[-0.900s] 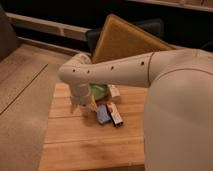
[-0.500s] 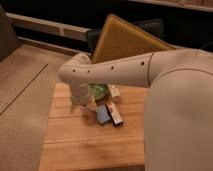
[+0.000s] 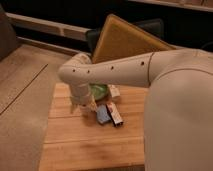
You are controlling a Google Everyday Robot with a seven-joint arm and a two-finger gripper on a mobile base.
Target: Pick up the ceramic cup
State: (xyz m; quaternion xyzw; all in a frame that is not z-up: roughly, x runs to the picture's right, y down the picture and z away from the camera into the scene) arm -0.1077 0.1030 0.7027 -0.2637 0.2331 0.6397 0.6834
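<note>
My white arm (image 3: 115, 70) reaches in from the right across a small wooden table (image 3: 75, 140). My gripper (image 3: 82, 106) hangs down from the wrist over the table's back left part, just left of a green bowl (image 3: 100, 91). The ceramic cup does not show; the wrist and gripper cover the spot next to the bowl. The bowl is half hidden behind the arm.
A blue packet (image 3: 102, 114) and a dark snack bar (image 3: 116, 114) lie right of the gripper. A pale object (image 3: 114, 91) sits right of the bowl. A yellow-brown padded chair back (image 3: 125, 37) leans behind the table. Wooden floor lies to the left.
</note>
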